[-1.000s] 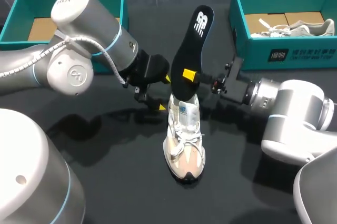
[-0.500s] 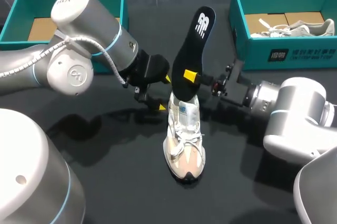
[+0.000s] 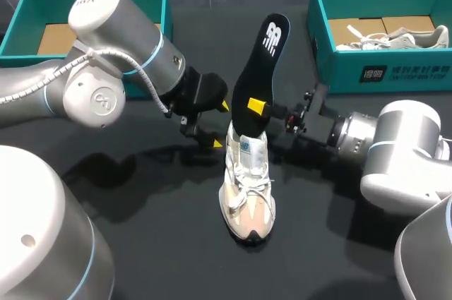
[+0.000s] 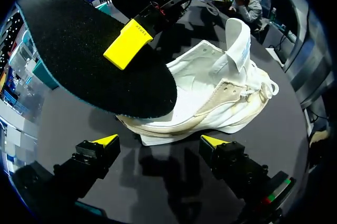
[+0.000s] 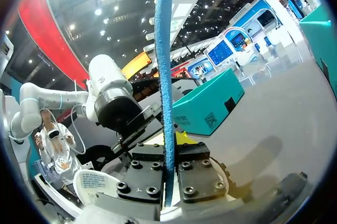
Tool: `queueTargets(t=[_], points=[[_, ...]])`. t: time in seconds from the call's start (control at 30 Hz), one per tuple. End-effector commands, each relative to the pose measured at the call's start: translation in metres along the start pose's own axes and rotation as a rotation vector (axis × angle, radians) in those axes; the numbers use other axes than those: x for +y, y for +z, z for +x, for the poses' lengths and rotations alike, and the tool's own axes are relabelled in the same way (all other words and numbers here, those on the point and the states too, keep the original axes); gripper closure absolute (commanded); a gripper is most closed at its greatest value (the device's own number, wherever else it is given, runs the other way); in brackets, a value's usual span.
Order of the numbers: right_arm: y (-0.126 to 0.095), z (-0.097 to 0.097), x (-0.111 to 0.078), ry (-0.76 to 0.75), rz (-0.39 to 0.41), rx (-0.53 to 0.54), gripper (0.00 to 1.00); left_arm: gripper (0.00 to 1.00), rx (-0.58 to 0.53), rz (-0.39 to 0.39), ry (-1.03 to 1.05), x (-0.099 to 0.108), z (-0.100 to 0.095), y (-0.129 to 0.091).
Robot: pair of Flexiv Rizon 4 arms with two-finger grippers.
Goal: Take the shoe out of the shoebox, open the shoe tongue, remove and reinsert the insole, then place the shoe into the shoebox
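On the black table (image 3: 141, 243) the white sneaker (image 3: 247, 187) sits upright. My right gripper (image 3: 258, 107) pinches the black insole (image 3: 259, 60), which has a white logo at its top and its lower end at the shoe's opening. My left gripper (image 3: 220, 125) gapes empty beside the heel.

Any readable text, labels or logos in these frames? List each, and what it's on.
Insole heel: a white logo mark, no plain words to quote.
Shoe tongue label: blue print, too small to read.
Right shoebox front wall: white print, too blurred to quote.
Yellow fingertip on the insole: tiny print, unreadable.
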State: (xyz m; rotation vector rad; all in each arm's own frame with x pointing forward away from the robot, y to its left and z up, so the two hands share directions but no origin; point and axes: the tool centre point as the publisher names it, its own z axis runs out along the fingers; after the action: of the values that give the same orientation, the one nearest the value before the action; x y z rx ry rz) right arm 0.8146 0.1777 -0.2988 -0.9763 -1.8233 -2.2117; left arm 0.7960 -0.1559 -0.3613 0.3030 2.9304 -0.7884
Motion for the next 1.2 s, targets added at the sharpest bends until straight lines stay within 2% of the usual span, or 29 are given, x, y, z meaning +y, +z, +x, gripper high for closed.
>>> queueTargets(t=[0.03,0.53,0.73,1.2], points=[[-0.001,-0.003,-0.003,0.003,0.002,0.020,1.00,0.00,0.000,-0.002,0.001,0.000,0.000,0.000],[-0.003,-0.001,-0.018,0.030,0.009,0.039,1.00,0.00,0.000,-0.002,0.001,0.000,0.000,0.000],[-0.002,0.002,-0.024,0.054,0.040,0.063,1.00,0.00,0.000,-0.002,0.001,0.000,0.000,0.000],[-0.005,0.006,-0.048,0.118,0.056,0.076,1.00,0.00,0.000,-0.002,0.001,0.000,0.000,0.000]])
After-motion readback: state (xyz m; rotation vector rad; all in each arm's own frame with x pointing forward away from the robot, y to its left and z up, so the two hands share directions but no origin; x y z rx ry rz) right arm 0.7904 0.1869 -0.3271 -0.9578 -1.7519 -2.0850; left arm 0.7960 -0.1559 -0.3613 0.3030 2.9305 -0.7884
